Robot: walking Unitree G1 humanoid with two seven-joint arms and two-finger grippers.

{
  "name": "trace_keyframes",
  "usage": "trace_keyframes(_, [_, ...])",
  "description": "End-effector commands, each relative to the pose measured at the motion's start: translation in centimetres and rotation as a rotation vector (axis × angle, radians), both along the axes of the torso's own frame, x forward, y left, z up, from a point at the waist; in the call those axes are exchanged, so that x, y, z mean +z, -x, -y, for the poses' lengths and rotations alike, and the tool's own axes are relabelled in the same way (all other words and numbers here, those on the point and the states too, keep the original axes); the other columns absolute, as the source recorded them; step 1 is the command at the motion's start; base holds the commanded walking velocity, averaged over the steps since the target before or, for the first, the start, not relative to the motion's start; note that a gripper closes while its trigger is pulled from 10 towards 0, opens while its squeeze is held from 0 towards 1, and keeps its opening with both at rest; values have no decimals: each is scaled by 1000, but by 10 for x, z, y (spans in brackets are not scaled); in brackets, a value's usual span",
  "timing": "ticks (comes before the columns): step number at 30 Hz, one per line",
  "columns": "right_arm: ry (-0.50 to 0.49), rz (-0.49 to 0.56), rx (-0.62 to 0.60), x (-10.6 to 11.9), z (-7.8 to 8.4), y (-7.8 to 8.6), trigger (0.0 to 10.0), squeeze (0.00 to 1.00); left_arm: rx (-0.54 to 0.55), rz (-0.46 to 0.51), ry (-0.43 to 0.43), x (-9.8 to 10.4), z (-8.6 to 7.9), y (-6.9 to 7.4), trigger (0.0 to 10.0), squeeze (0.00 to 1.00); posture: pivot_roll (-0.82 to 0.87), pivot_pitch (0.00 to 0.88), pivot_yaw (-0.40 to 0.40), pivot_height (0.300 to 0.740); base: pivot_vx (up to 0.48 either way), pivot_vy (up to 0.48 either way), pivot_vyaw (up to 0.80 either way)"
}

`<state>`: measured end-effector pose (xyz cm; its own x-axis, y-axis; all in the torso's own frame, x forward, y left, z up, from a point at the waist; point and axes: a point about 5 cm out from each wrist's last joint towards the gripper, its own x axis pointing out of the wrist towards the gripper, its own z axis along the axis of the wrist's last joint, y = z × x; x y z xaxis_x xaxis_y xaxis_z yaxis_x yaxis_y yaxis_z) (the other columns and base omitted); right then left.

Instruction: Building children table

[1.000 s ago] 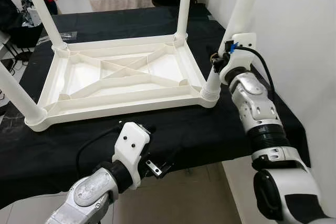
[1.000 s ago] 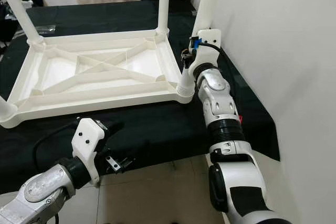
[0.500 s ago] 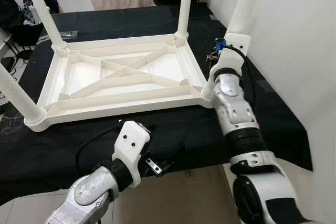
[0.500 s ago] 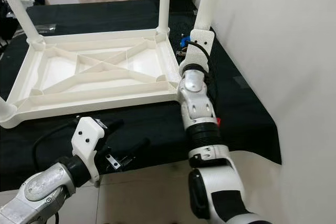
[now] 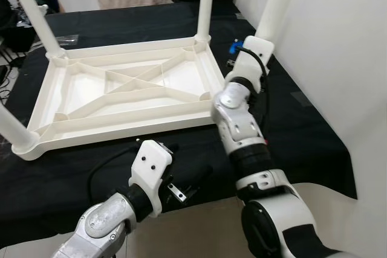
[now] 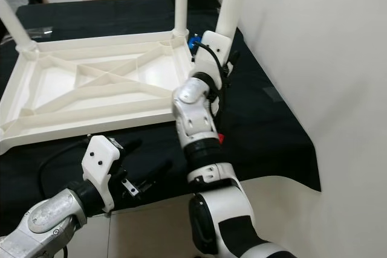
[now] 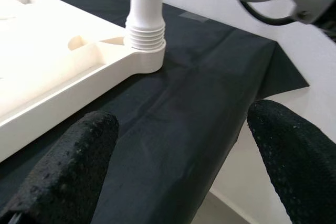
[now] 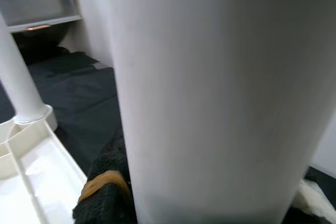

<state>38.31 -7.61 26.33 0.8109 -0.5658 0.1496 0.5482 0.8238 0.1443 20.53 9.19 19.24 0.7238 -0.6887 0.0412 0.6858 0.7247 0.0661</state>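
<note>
The white plastic children's table point(image 5: 124, 98) lay upside down on a black cloth point(image 5: 290, 131), its ribbed underside facing up and its legs standing upright at the corners. The near-right leg point(image 5: 275, 1) rose from the corner nearest the robot's right arm, close beside a white wall point(image 5: 338, 46). The right gripper point(image 5: 240, 52) was up against this leg, low on its shaft above the corner socket; in the right wrist view the leg point(image 8: 210, 93) stood right in front of the camera with one black finger point(image 8: 105, 192) pressed beside it, so the gripper looked clenched around the leg. The far-right leg point(image 5: 204, 1) stood at the next corner, and two more legs stood on the table's left side. The left gripper point(image 7: 178, 150) hung low in front of the cloth's near edge, touching nothing, its two black fingers point(image 7: 63, 166) spread wide apart, with the threaded base of the near-right leg point(image 7: 146, 35) ahead of it
</note>
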Motion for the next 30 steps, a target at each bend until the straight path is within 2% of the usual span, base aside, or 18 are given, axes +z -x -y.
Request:
trace_keyframes(1, [-61, -258, -21, -56, -10, 3, 10000, 0, -44, -18, 25, 0, 7, 7, 10000, 0, 124, 201, -41, 740, 0, 0, 0])
trace_keyframes(6, [-93, -274, -61, -51, -24, 5, 10000, 0, -81, -32, 54, 1, 13, 13, 10000, 0, 128, 209, -43, 740, 0, 0, 0])
trace_keyframes(13, [-131, -281, -153, -46, -34, 9, 10000, 0, -118, -46, 67, 0, 17, 17, 10000, 0, 130, 216, -46, 740, 0, 0, 0])
trace_keyframes(15, [-154, -278, -152, -45, -38, 9, 10000, 0, -116, -47, 68, 0, 18, 17, 10000, 0, 132, 217, -43, 740, 0, 0, 0])
trace_keyframes(22, [-146, -256, -129, -39, -41, 7, 10000, 0, -108, -50, 69, -1, 17, 16, 10000, 0, 130, 217, -46, 740, 0, 0, 0])
trace_keyframes(27, [-127, -234, -70, -41, -43, 7, 10000, 0, -82, -44, 59, -1, 14, 13, 10000, 0, 125, 214, -47, 740, 0, 0, 0])
trace_keyframes(28, [-132, -230, -62, -42, -44, 7, 10000, 769, -80, -44, 58, -2, 14, 13, 10000, 0, 128, 215, -45, 740, 0, 0, 0])
trace_keyframes(29, [-137, -224, -46, -41, -44, 6, 10000, 1000, -80, -44, 58, -2, 14, 13, 10000, 0, 126, 215, -47, 740, 0, 0, 0])
trace_keyframes(30, [-147, -221, -30, -41, -44, 5, 10000, 1000, -76, -44, 59, -2, 14, 12, 10000, 0, 126, 215, -47, 740, 0, 0, 0])
